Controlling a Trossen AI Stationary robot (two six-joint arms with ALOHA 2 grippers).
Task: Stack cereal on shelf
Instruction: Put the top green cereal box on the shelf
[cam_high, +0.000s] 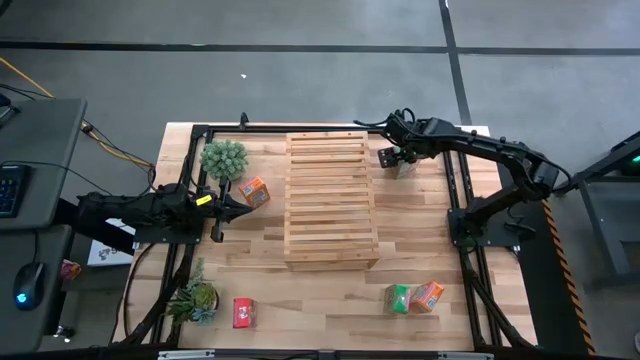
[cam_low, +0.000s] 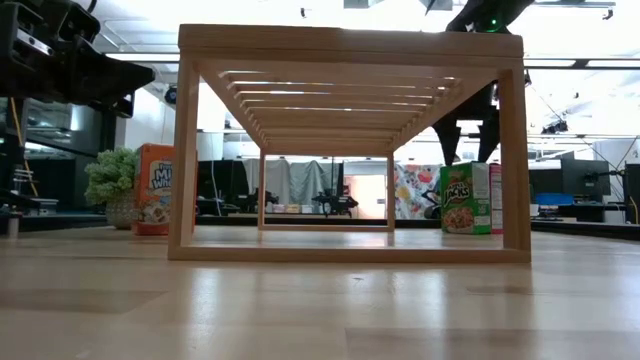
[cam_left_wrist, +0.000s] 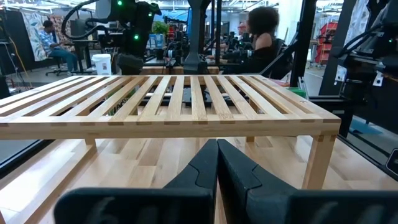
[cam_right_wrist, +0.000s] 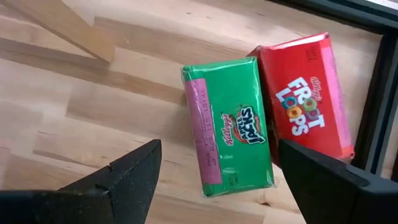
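Hovering with fingers spread wide, the right pincer (cam_right_wrist: 214, 165) hangs over a green cereal box (cam_right_wrist: 230, 138) and a red one (cam_right_wrist: 305, 99) standing side by side at the shelf's (cam_high: 331, 200) two o'clock; the left pincer (cam_high: 243, 207) — closed, empty — waits at nine o'clock beside an orange box (cam_high: 254, 191) on the table (cam_high: 420, 240).

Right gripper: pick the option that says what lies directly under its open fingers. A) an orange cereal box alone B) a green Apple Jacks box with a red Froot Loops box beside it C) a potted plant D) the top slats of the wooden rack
B: the right gripper hangs open over the green Apple Jacks box, with the red Froot Loops box beside it on the table.
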